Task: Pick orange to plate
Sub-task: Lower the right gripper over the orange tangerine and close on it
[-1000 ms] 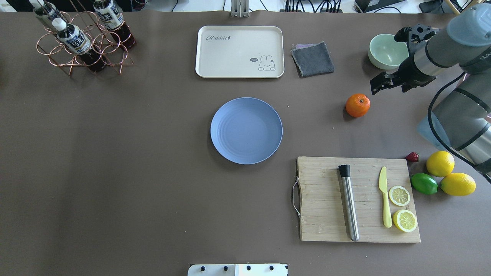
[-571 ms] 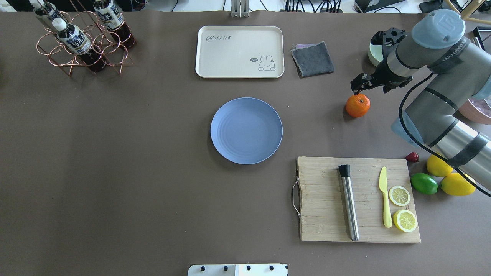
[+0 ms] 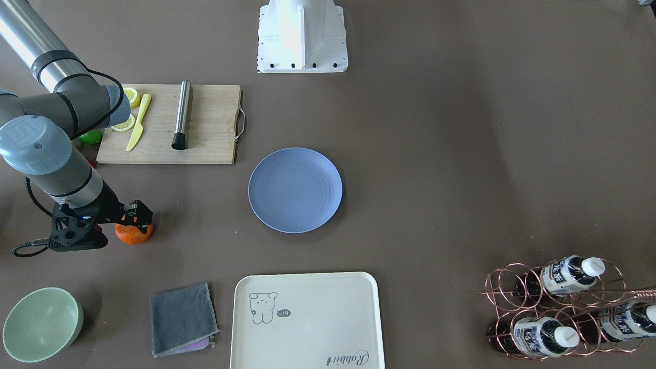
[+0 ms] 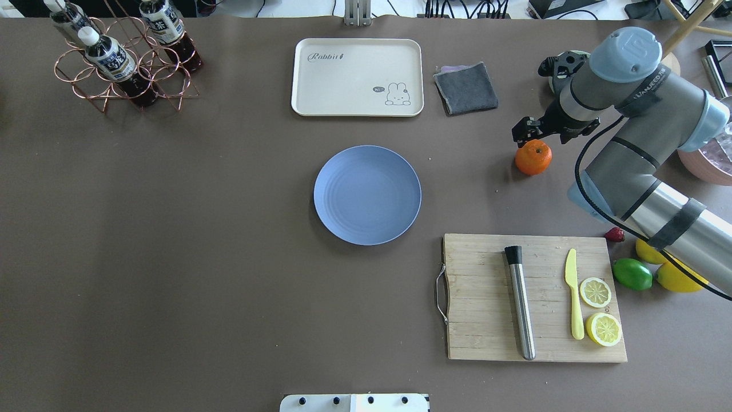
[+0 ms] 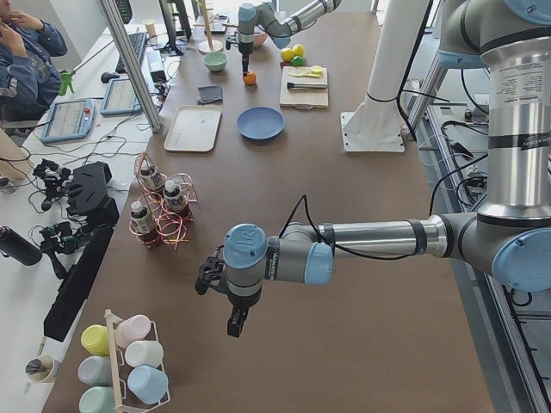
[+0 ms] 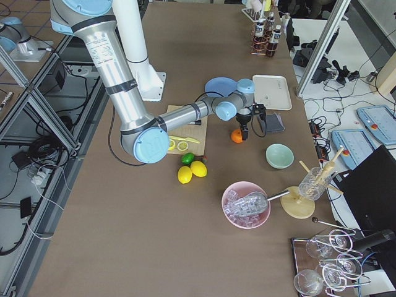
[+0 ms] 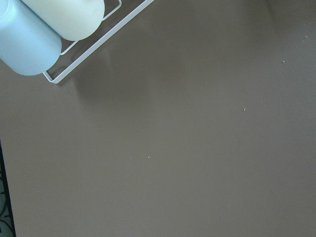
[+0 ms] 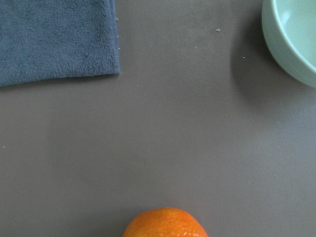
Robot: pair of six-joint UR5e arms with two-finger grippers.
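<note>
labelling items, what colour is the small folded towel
The small folded towel is dark grey; best overhead.

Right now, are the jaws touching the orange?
Cannot tell. Overhead and front views show the right gripper overlapping the orange at its edge; neither shows a gap or contact plainly.

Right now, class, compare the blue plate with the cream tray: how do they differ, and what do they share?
The plate is round, the tray rectangular. The plate is blue-lavender, the tray cream. The plate shows only faint rings, the tray a rabbit drawing. Both lie flat on the table and hold nothing.
</note>
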